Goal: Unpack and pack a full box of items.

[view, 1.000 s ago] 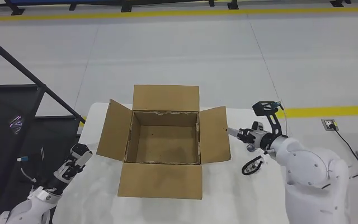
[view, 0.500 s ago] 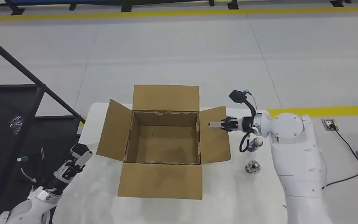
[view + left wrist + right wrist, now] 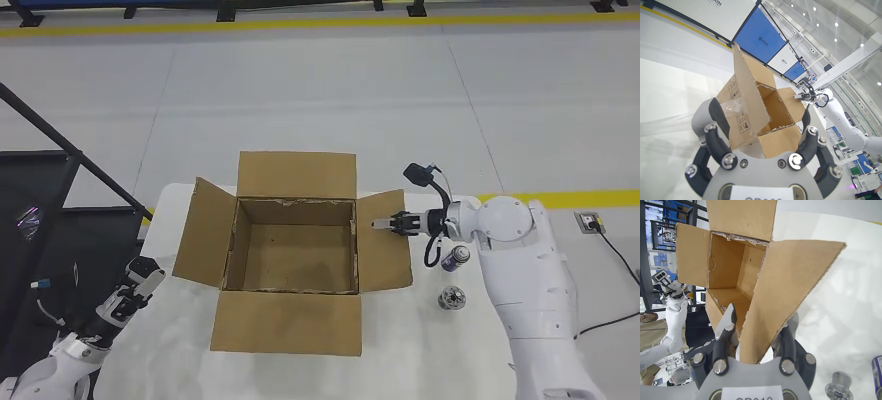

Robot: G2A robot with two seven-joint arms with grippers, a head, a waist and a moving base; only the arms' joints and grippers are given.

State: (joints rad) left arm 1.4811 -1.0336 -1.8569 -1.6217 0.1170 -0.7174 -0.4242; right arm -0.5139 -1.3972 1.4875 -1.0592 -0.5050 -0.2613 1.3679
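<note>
The cardboard box (image 3: 287,322) sits in the middle of the white desk (image 3: 420,345) with all four flaps folded outward, and from above I can see straight down to its brown floor. The flap on the robot's right side (image 3: 382,262) slopes out and down toward the right arm.

The right tool (image 3: 381,223) is at that flap's far corner, pointing in toward the box. In the right wrist view the tool (image 3: 761,313) has its jaws spread, straddling the cardboard. One finger (image 3: 728,315) is on the upper, inner face of the flap (image 3: 791,279), and the other is tucked under it and mostly hidden. The fingers stand well apart, so the tool is open around the flap rather than pinching it.

Just beside the right arm, on the desk to the right of the box, stands a small can (image 3: 456,256) with a blue-purple body. Nearer the robot lies a little metal spool (image 3: 452,297). The two are apart from each other and from the box. Both also show at the edge of the right wrist view, the can (image 3: 877,370) and the spool (image 3: 838,382).

The left tool (image 3: 143,272) is at the near left edge of the desk, close to the left flap but clear of it. In its own wrist view the left tool (image 3: 761,111) has its jaws wide open and grips nothing, and the box (image 3: 772,106) shows between its fingers farther off.
</note>
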